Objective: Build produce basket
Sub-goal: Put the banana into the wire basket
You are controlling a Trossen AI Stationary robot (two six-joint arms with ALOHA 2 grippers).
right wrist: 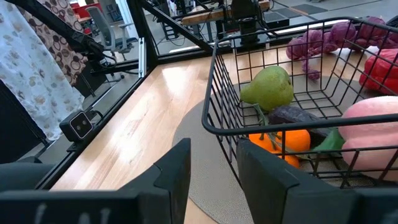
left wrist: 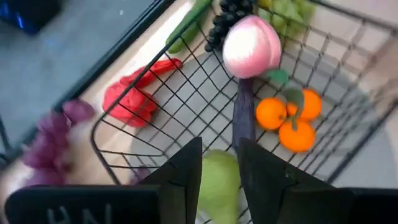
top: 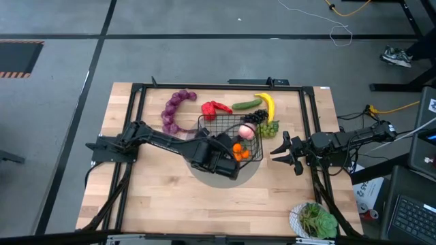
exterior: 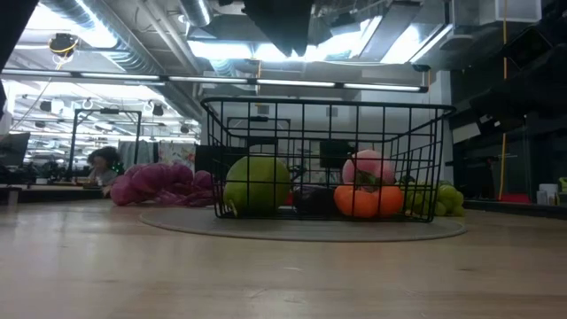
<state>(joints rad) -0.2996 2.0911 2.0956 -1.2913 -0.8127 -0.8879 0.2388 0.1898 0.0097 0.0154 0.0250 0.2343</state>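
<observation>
With the left tool (left wrist: 219, 168) parted a little over the pear (left wrist: 219, 183) and holding nothing, we judge the pepper (top: 215, 108) light, smooth, best pinched mid-body; the right tool (right wrist: 213, 165) waits ajar beside the basket (top: 208, 123).

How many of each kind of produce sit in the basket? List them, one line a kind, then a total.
Pear: 1
Peach: 1
Eggplant: 1
Oranges: 3, in one cluster
Total in the basket: 6
</observation>
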